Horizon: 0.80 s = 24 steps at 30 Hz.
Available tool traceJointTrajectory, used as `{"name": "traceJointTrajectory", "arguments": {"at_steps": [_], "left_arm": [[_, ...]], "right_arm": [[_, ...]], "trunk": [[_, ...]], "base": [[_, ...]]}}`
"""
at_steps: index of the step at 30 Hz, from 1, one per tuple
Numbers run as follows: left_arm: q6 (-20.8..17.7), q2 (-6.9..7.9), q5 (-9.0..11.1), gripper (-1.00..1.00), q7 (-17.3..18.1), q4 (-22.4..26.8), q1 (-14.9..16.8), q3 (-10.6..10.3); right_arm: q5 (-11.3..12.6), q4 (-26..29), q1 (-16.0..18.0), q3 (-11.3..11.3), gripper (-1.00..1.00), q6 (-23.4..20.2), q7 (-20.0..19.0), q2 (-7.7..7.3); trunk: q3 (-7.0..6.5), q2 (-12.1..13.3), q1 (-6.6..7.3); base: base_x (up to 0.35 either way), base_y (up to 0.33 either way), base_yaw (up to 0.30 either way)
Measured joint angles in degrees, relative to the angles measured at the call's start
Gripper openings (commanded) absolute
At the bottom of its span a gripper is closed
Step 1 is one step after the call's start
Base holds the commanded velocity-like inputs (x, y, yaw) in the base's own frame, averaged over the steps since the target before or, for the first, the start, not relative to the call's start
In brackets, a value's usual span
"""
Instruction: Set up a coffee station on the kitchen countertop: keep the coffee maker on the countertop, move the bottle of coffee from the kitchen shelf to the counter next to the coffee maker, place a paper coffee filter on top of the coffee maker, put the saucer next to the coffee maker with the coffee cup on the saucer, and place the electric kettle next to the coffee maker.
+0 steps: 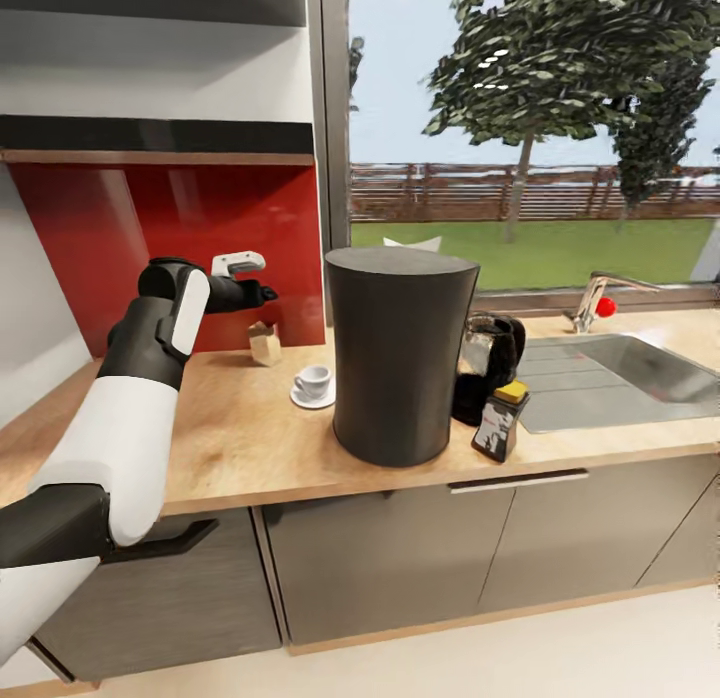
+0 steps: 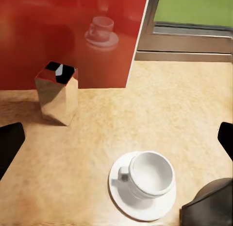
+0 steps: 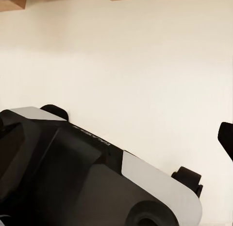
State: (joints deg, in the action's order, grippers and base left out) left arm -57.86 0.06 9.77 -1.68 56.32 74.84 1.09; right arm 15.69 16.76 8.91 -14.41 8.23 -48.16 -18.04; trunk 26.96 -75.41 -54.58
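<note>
— While the left gripper [image 2: 116,138] is held above the counter [image 1: 240,428], how is it set?
— Spread wide, nothing gripped. Below it, the cup [image 2: 148,175] is seated on the saucer [image 2: 141,201], beside the coffee maker [image 1: 400,353].

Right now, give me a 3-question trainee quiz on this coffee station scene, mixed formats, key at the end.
1. True or false: the coffee cup sits on the saucer.
2. Multiple choice: what lies on the counter in front of the electric kettle? A) paper filter B) bottle of coffee with a yellow cap C) spoon
3. Fill in: the left hand hovers above the counter in front of the ____ backsplash.

Key: 1 true; 2 B; 3 red.
</note>
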Motion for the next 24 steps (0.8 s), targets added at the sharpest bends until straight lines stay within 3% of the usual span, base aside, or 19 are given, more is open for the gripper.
{"name": "traceJointTrajectory", "arguments": {"at_steps": [4,7,8,11,24], "left_arm": [[0.0,-0.01,0.1,1.0,0.0,0.0,-0.9,0.0],[0.0,0.01,1.2,1.0,0.0,0.0,-1.6,0.0],[0.0,0.06,2.9,1.0,0.0,0.1,-1.9,0.0],[0.1,0.09,3.9,1.0,0.0,0.1,-2.1,0.0],[0.1,0.11,4.5,1.0,0.0,0.1,-2.2,0.0]], "right_arm": [[0.0,0.0,0.0,0.0,1.0,0.0,-0.1,0.01],[0.1,0.0,0.0,0.0,1.0,0.0,-0.2,-0.01],[0.1,0.0,0.0,0.0,1.0,0.0,-0.3,-0.01],[0.1,0.0,0.0,0.0,1.0,0.0,-0.3,-0.02],[0.1,0.1,0.0,0.0,1.0,0.0,-0.2,-0.02]], "trunk": [[0.0,0.0,0.02],[0.0,0.0,0.02],[0.0,0.0,0.03],[0.0,0.0,0.03],[0.0,0.0,0.0]], "base": [[-0.137,0.0,0.0],[-0.035,0.0,0.0],[-0.013,0.0,0.0],[-0.007,0.0,0.0],[-0.177,0.0,0.0]]}}
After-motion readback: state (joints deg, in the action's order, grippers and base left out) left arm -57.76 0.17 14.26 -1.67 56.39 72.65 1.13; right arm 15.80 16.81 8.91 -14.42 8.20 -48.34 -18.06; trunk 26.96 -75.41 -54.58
